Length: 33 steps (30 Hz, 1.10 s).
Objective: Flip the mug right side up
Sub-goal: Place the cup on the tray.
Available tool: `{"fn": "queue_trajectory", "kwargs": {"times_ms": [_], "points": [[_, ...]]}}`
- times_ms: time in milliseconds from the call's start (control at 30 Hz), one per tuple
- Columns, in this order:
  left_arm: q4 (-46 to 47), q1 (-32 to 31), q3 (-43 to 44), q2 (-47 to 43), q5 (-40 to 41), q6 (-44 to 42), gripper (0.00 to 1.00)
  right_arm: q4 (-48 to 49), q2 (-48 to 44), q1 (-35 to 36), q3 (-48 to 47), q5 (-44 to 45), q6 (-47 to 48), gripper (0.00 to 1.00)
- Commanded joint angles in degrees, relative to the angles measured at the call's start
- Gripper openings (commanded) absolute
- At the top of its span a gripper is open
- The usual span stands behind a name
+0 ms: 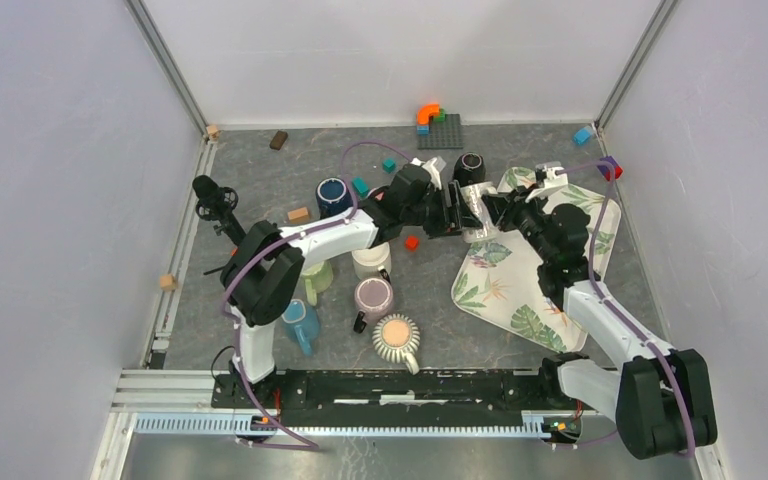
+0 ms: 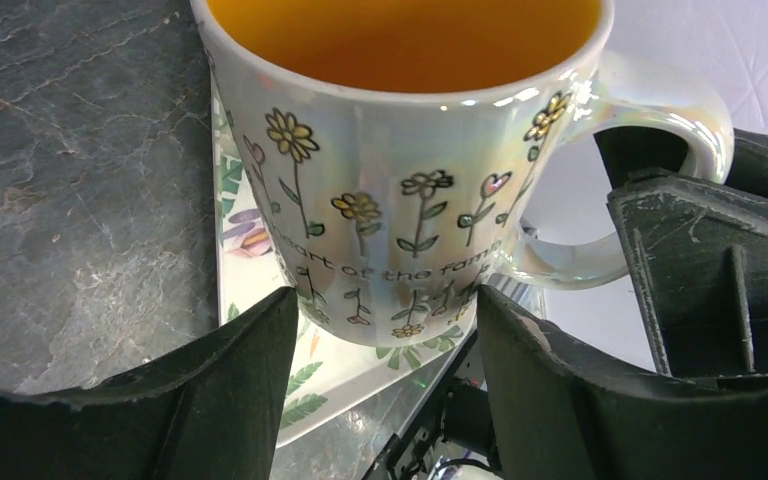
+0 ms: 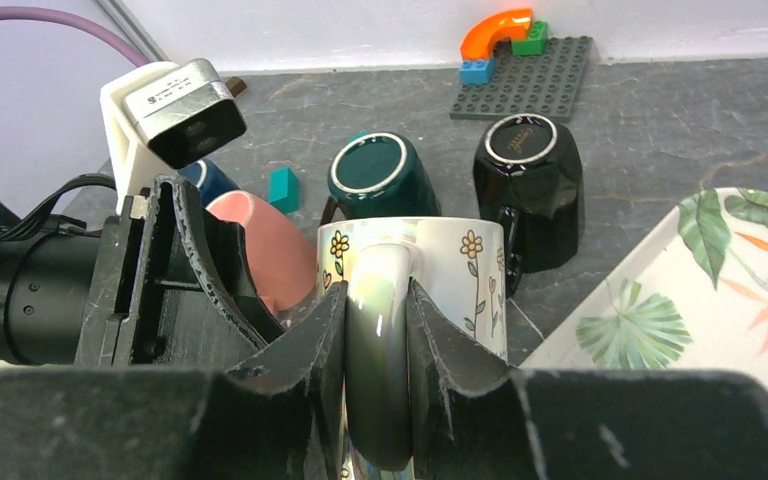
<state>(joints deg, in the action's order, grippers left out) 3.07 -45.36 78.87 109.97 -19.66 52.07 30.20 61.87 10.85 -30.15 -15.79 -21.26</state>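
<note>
My right gripper (image 3: 378,330) is clamped on the mug (image 3: 460,265) by its handle, which fills the gap between those jaws, with the flowered body just beyond the tips. My left gripper (image 2: 385,335) has its jaws apart, one on each side of the mug's lower body and close to it. Whether they touch it I cannot tell.

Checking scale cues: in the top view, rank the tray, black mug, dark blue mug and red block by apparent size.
1. Tray, by far the largest.
2. Black mug and dark blue mug: they look about alike, so they are not ranked against each other.
3. Red block, the smallest.
</note>
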Motion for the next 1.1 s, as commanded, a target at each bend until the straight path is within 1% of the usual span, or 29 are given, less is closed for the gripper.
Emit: {"fn": "queue_trajectory", "kwargs": {"times_ms": [0,133,267,400,567,733,933,1067], "points": [[0.31,-1.4,3.95,2.31,2.76,-2.68,0.71,12.49,-1.54,0.02,-0.9,0.75,-2.39,0.0],[-0.22,-2.01,4.66,3.82,5.78,-3.37,0.72,13.61,-1.09,0.04,0.16,1.74,-3.09,0.0],[-0.43,-2.39,7.39,7.0,6.83,-3.67,0.71,14.3,-1.73,0.02,2.93,3.6,-2.75,0.0],[-2.01,-3.75,11.56,10.75,7.4,-5.28,0.71,16.4,-2.21,-0.03,6.74,3.8,-1.52,0.0],[-3.8,-4.55,13.49,13.45,8.38,-6.29,0.7,20.89,-3.3,0.05,12.47,4.61,-2.66,0.0],[-4.76,-4.9,12.8,13.21,9.21,-7.34,0.69,20.62,-4.86,0.03,15.25,6.65,-2.95,0.0],[-4.64,-4.9,8.84,9.33,10.75,-8.33,0.68,17.43,-6.05,-0.02,15.6,7.35,-3.39,0.09],[-5.76,-4.91,8.21,7.99,11.03,-9.1,0.64,16.64,-7.52,-0.04,16.89,7.13,-4.23,0.1]]}}
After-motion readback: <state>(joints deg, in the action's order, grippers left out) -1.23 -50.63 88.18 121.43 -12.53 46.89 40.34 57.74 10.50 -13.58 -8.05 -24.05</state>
